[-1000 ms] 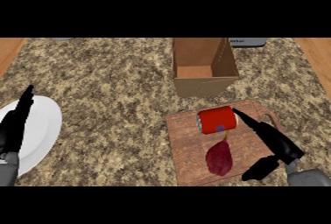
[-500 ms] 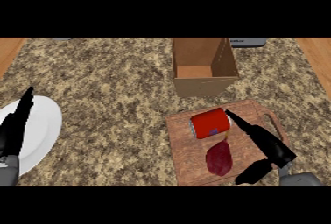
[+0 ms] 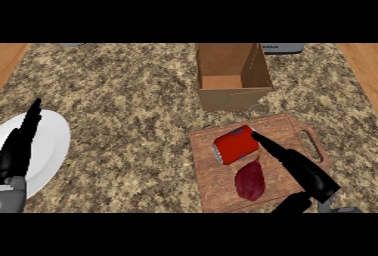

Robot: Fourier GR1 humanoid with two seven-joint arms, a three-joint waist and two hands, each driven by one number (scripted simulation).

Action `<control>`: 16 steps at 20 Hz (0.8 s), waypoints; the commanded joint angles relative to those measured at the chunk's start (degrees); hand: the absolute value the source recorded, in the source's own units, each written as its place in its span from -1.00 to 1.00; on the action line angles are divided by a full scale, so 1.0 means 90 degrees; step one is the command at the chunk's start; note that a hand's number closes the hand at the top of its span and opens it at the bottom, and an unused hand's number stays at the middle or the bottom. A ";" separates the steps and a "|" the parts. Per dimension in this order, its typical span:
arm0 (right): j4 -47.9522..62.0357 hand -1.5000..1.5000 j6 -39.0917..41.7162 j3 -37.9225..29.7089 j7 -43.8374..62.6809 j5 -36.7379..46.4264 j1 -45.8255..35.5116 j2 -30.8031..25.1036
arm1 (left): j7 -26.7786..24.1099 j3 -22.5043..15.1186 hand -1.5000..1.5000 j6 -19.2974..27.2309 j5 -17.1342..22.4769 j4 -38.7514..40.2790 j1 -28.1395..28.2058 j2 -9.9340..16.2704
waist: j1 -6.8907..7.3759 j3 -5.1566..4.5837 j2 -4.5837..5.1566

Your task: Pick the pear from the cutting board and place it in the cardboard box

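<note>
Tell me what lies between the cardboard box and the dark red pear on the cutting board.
In the head view, a red can lies on the cutting board between the cardboard box and the pear.

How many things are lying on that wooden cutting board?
2: a red can at the cutting board's middle, and a dark red pear just below it, nearer the robot.

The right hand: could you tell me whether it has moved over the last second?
Yes. The right hand has shifted left across the cutting board, its fingertips now beside the red can.
</note>
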 commanded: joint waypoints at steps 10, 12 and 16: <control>0.0789 1.00 -0.0313 0.0243 0.0916 0.0922 -0.0381 0.0941 | -0.0338 0.0299 0.00 -0.0221 -0.0130 0.0194 0.0018 -0.0117 | 0.0008 0.0002 0.0005; 0.1144 1.00 -0.1298 0.0335 0.0213 0.1610 -0.0587 0.0929 | 0.0184 0.0321 0.00 -0.0468 0.0006 0.0070 -0.0349 0.0082 | 0.0006 0.0005 0.0009; 0.2084 1.00 -0.1829 -0.0076 -0.0191 0.1897 -0.1153 0.0909 | 0.0118 0.0080 0.00 -0.0036 -0.0498 -0.0014 -0.0208 -0.0227 | 0.0030 0.0004 0.0014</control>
